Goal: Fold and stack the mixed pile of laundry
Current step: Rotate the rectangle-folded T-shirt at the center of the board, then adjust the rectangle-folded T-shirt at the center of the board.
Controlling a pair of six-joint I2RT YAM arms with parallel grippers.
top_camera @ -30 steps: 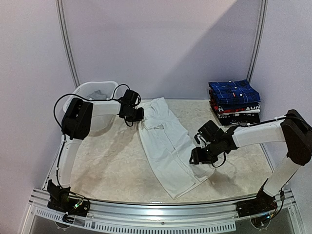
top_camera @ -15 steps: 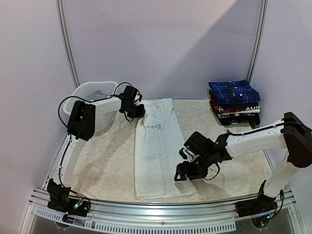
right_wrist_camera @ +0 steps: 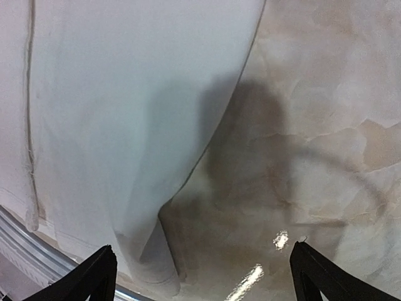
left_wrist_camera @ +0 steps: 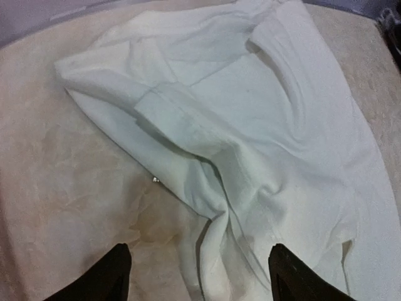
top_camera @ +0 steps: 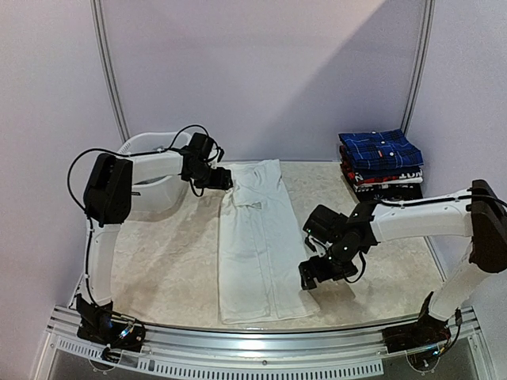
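The white shirt (top_camera: 253, 237) lies flat in the middle of the table (top_camera: 158, 261), folded lengthwise into a long narrow strip that runs from the far side down to the near edge. Its collar end is farthest from the arm bases, and its hem sits close to the metal rail at the front. The left pincer (left_wrist_camera: 199, 251) hovers at the far left corner of the shirt, beside the collar. In the left wrist view its two dark fingers stand apart with nothing clamped between them. Below them the cloth is bunched into soft creases, with a folded sleeve edge lying across the body of the shirt. The right pincer (right_wrist_camera: 202, 248) hangs low just off the shirt's right edge, toward its near end. Its fingers are spread wide and hold nothing, and beneath them are the curved side of the shirt on one side and bare marbled table in shadow on the other. At the far right corner of the table, well apart from both arms, sits a neat stack (top_camera: 383, 184) of folded garments, topped by the dark blue plaid shirt (top_camera: 380, 149). At the far left stands a white slotted basket (top_camera: 135, 150), partly hidden behind the left arm.
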